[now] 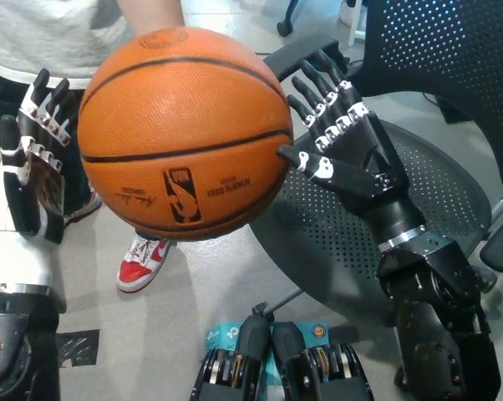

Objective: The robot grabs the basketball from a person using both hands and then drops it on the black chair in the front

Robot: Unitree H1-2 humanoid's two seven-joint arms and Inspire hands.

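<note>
An orange basketball (185, 129) fills the upper middle of the head view, held up from behind by a person (51, 33) in a grey shirt. My white left hand (30, 180) stands open a short way off the ball's left side, fingers up. On the ball's right, my black right hand (343, 150) is open with its fingers spread, and its lowest fingertip reaches the ball's edge. The black chair (352, 225) with its perforated seat lies behind and below the right hand.
The chair's mesh backrest (452, 50) rises at the upper right. The person's red and white shoe (141, 261) stands on the grey floor under the ball. A teal box (226, 338) lies at the bottom middle.
</note>
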